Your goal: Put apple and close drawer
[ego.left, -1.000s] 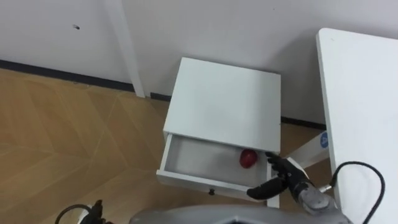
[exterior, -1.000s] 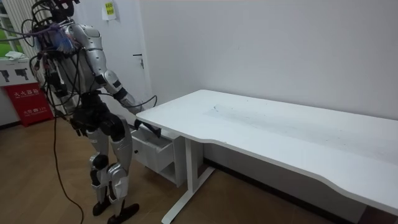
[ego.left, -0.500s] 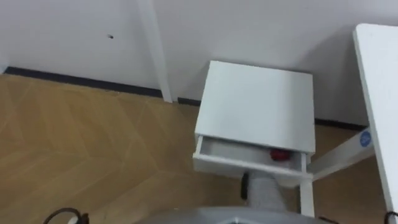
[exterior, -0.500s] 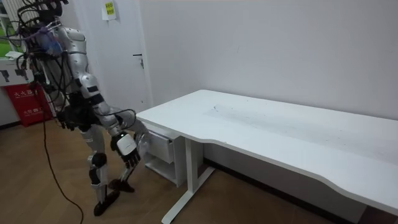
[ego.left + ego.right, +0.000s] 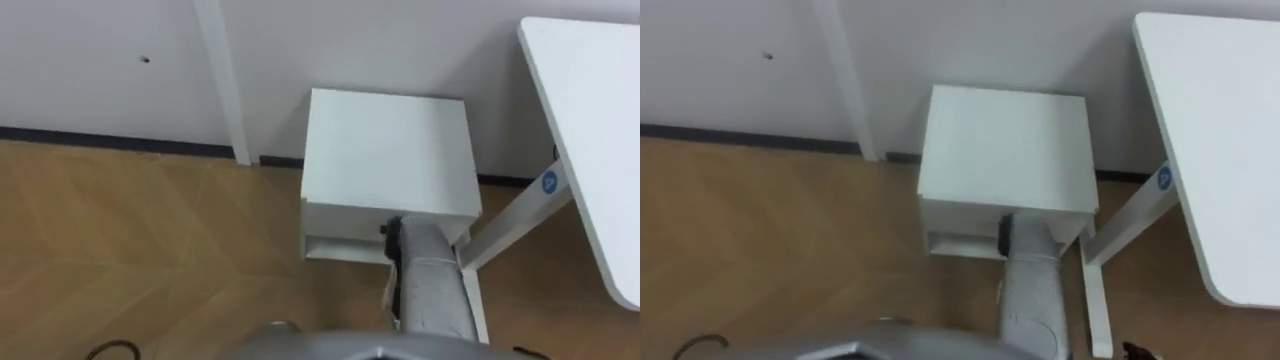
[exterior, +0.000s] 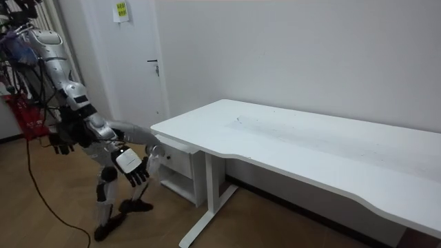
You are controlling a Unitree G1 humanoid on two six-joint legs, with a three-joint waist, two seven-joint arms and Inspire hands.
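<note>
Wood floor [image 5: 150, 260] | cabinet [image 5: 385, 150] left of desk [image 5: 590, 120], drawer [image 5: 340, 222] pushed in, robot's raised knee at its front | right hand [image 6: 131, 167] low, fingers loosely spread, empty | left hand [image 6: 60, 145] behind, state unclear

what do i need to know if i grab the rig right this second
Right hand: open, fingers relaxed, hanging beside the raised leg.
Left hand: swung back, at the room view's left.
White drawer of the white cabinet: looks pushed in, the leg against its front.
Small round red apple: lay in the drawer a second ago, went in with it.
Done: apple in, drawer apparently shut. Left: confirm it is flush, lower the leg.
</note>
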